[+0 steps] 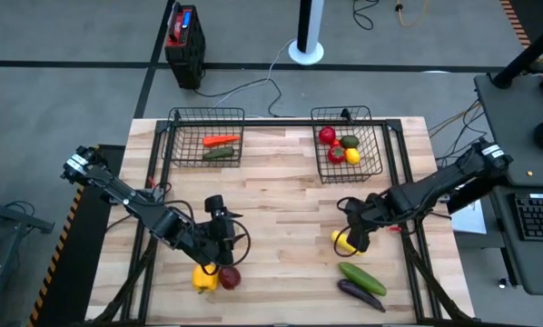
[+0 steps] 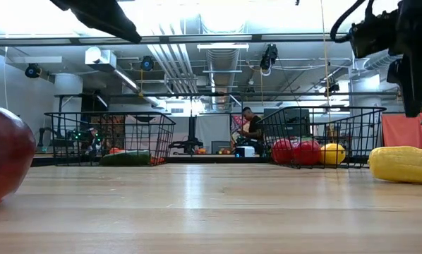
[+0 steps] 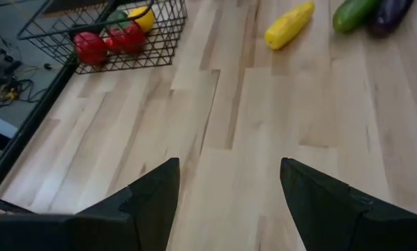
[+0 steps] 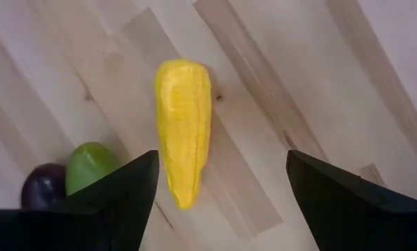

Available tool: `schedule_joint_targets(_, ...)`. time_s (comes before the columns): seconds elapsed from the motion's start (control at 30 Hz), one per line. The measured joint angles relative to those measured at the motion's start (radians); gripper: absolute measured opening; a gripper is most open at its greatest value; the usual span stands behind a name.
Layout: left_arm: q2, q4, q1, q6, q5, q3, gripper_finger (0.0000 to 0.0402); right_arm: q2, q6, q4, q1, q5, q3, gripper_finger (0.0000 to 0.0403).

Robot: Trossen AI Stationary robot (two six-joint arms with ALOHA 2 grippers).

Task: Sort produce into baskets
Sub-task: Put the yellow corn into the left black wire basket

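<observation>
The right gripper (image 4: 219, 202) hangs above the table with fingers (image 4: 118, 192) spread apart, empty; the yellow corn (image 4: 183, 125) lies on the wood between and just ahead of them, untouched. Cucumber (image 4: 90, 166) and eggplant (image 4: 42, 185) lie beside one finger. The left gripper (image 3: 229, 202) is also spread and empty, over bare table (image 3: 236, 118); a dark red fruit (image 1: 229, 277) and yellow pepper (image 1: 204, 279) lie near it. Both baskets (image 1: 206, 136) sit well beyond, holding produce.

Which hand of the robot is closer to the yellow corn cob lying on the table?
The right hand: it hovers directly over the yellow corn cob, fingers open on either side. The left hand is far across the table, above a dark red fruit.
</observation>
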Motion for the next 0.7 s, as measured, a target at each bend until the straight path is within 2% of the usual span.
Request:
schedule_joint_targets(0.17, 0.000, 0.005, 0.000, 0.000, -0.045, 0.000, 0.0231, 0.122, -0.015, 0.007, 0.027, -0.009, 0.011, 0.0304)
schedule_joint_targets(0.37, 0.000, 0.017, 0.000, -0.001, -0.048, 0.000, 0.0231, 0.287, -0.068, 0.002, 0.057, -0.026, 0.072, 0.0304)
schedule_joint_targets(0.7, 0.000, 0.019, 0.000, -0.001, -0.047, 0.000, 0.0231, 0.385, -0.093, 0.016, 0.067, -0.019, 0.115, 0.0304)
